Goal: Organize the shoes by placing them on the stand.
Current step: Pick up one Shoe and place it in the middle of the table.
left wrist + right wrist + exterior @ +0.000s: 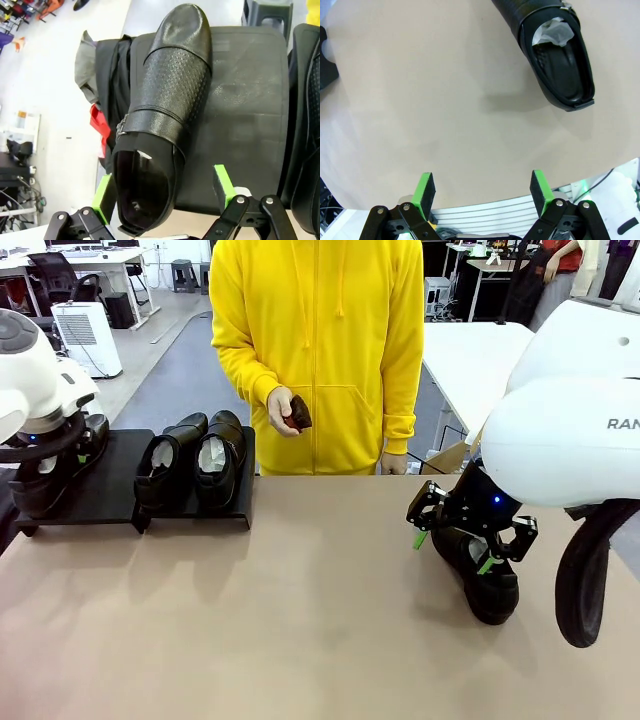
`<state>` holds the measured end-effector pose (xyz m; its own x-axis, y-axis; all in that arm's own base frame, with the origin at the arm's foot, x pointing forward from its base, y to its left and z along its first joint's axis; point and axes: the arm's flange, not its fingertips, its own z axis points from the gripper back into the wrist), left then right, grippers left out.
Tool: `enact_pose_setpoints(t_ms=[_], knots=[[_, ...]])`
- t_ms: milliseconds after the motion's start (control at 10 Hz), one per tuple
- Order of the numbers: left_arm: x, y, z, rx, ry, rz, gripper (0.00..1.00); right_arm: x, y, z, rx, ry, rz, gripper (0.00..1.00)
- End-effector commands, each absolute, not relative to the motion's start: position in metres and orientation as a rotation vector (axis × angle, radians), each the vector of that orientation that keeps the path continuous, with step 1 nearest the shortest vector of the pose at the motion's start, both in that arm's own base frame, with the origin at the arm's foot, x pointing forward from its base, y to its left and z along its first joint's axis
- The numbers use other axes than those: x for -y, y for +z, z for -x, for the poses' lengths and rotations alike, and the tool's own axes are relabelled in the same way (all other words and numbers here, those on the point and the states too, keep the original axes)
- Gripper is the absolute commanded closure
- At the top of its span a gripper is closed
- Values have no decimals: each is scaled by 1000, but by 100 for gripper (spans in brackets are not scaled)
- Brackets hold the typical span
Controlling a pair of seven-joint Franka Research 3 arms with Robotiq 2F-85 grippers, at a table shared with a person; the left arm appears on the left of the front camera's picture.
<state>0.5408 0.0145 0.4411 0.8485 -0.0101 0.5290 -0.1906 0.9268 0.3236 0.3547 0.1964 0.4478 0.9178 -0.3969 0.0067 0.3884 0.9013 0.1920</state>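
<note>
Left claw (165, 192) spread wide astride the heel of a shoe (160, 115) lying on the stand's (245, 120) left panel, pads clear of the leather. Two more shoes (195, 460) side by side on the right panel. Right claw (482, 192) also spread, gripping nothing, above the counter (445, 110) near the fourth shoe (555, 55).

Both grippers' fingers (427, 192) apart

The left arm's housing (35, 380) is covering most of the leftmost shoe (45, 480). The right gripper (470, 530) is hiding part of the desk shoe (490, 595), whose toe is running off the right wrist view's top edge.
</note>
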Motion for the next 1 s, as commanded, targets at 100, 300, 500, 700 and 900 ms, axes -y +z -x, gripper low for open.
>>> enact_pose_setpoints(t_ms=[100, 300, 500, 700, 900], knots=[[3, 470, -516, 592, 59, -308, 2, -197, 450, -359, 50, -390, -212, 0], [31, 524, -470, 584, 28, -229, 2, -197, 450, -359, 50, -390, -212, 0], [35, 550, -428, 426, 1, -130, 2, -197, 450, -359, 50, -390, -212, 0], [27, 564, -409, 297, -30, -120, 2, -197, 450, -359, 50, -390, -212, 0], [21, 571, -401, 261, -37, -94, 2, -202, 440, -371, 17, -364, -186, 0]])
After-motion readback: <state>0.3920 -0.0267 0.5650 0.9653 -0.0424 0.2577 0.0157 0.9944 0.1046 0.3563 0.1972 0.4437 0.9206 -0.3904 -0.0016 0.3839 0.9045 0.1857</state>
